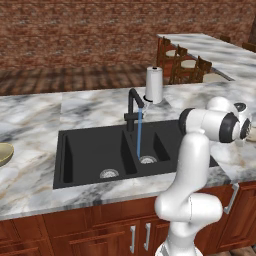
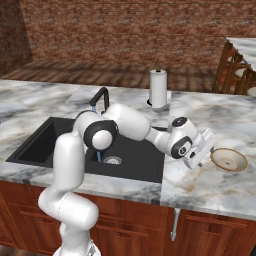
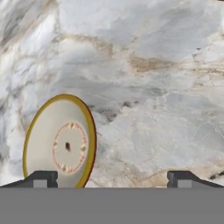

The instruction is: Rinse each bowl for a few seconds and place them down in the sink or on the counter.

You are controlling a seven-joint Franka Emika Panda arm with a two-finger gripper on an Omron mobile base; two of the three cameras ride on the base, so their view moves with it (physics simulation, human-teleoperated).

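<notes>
The cream-rimmed bowl (image 2: 229, 160) rests upright on the marble counter (image 2: 200, 187) to the right of the black sink (image 2: 135, 160). My gripper (image 2: 194, 161) hangs just left of this bowl and a little above the counter, pointing down. In the hand view the gripper (image 3: 112, 178) is open wide with nothing between its fingers. There the bowl (image 3: 61, 140) lies off to the left, near the left fingertip (image 3: 41, 177). The olive-tan bowl (image 1: 2, 152) sits on the counter far left of the sink (image 1: 90, 150).
Water runs from the black gooseneck faucet (image 1: 133, 102) into the right basin. A white paper-towel roll (image 1: 154, 85) stands behind the sink. Wooden chairs (image 1: 187, 65) line a second counter at the back right.
</notes>
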